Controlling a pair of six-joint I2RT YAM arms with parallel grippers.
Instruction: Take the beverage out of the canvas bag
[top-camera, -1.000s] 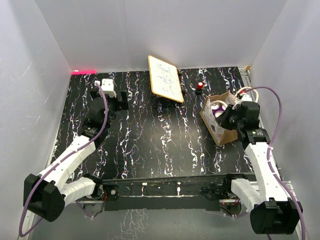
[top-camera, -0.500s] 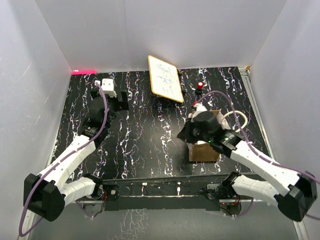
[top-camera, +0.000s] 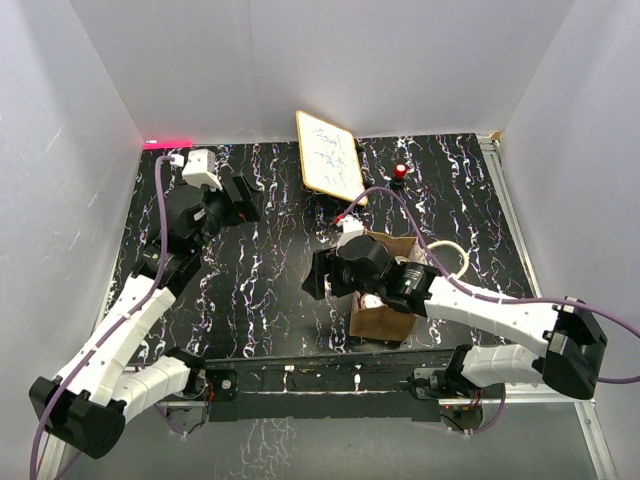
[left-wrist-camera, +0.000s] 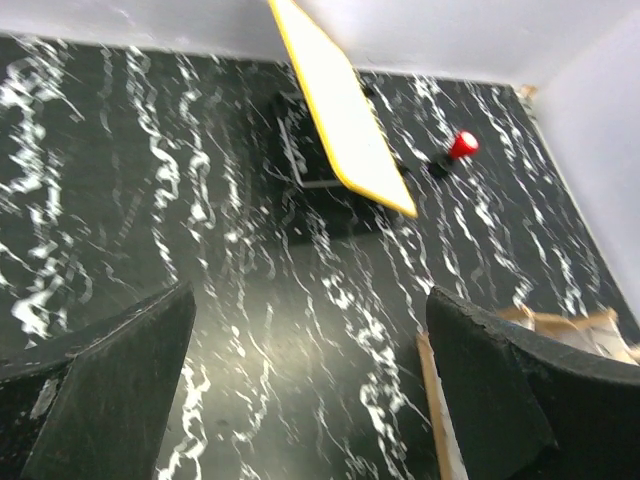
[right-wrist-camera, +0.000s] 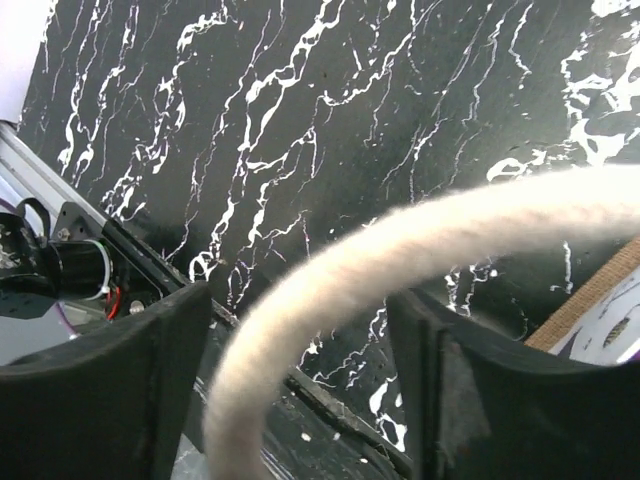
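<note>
The tan woven canvas bag sits by the near edge of the black, white-veined table, right of middle. A white-and-purple sliver shows past the bag's brim, too little to name. The right gripper is released, and the bag's thick cream rope handle arcs across its parted jaws. The left gripper gapes empty near the far-left corner. A wood-framed whiteboard leans at the far edge, with a small red object beside it.

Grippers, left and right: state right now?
left gripper: open, nothing between the fingers.
right gripper: open; the bag handle runs through the gap, not clamped.
</note>
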